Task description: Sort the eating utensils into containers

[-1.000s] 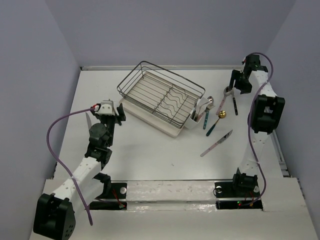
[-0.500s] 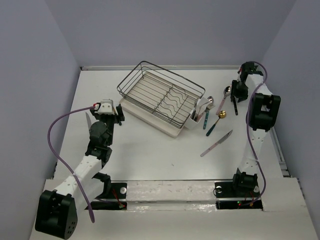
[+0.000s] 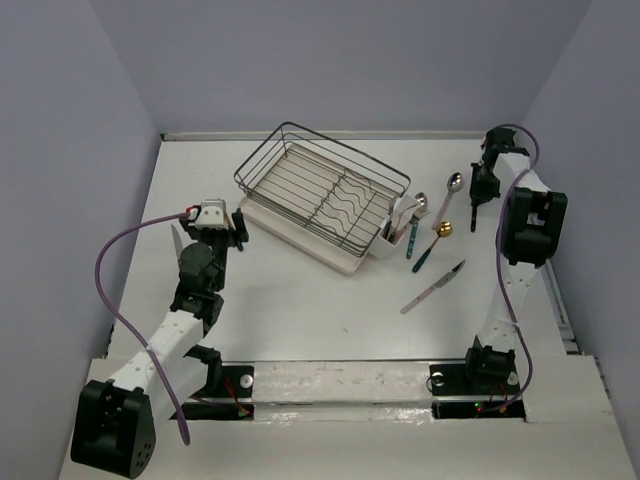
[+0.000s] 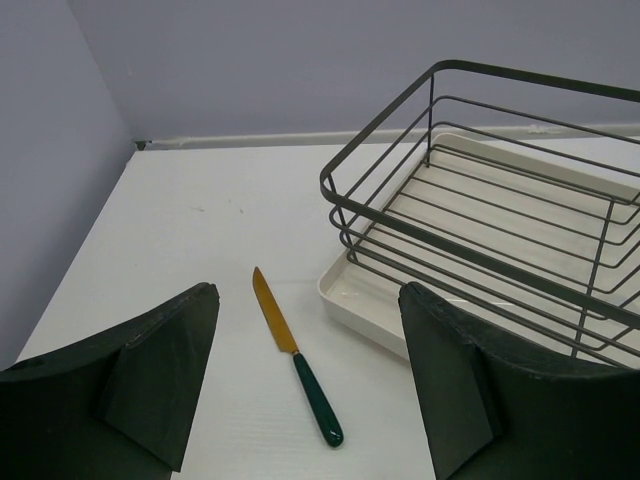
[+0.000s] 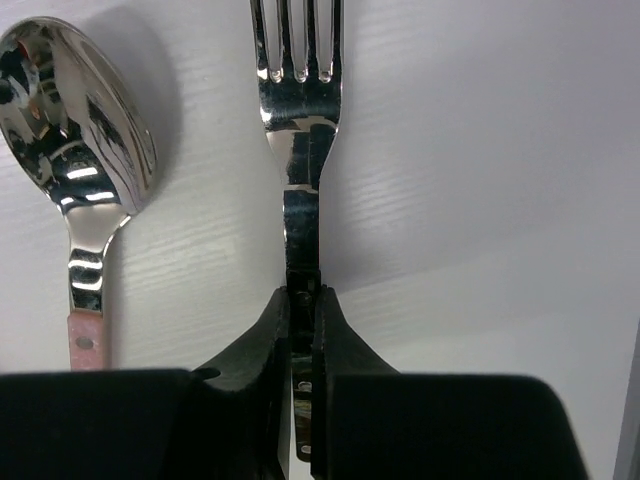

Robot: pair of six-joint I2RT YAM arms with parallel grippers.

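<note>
The right tool (image 5: 302, 296) is pinched shut on the dark-handled fork (image 5: 297, 110). Its two fingers (image 5: 268, 330) press against either side of the slim handle just behind the neck, and the tines point straight ahead of it, flat on the white surface (image 3: 300, 300). Just to the left of this tool, apart from the fork, lies a pink-handled spoon (image 5: 80, 110), bowl up and parallel to the fork. Further to its left and back toward its base are a gold-bowled spoon with a teal handle (image 3: 432, 247) and a pink-handled knife (image 3: 432, 287), both loose on the surface. The white cutlery holder (image 3: 398, 232) is also on that side. It is fixed to the near end of the black wire dish rack (image 3: 320, 190) and has a few utensils standing in it. The left tool (image 4: 308, 292) stands wide open and holds nothing. Ahead of it, in line with the gap between its fingers, a knife with a gold blade and dark green handle (image 4: 296, 357) lies flat. The rack and its white drip tray (image 4: 350, 300) are ahead and to the right.
</note>
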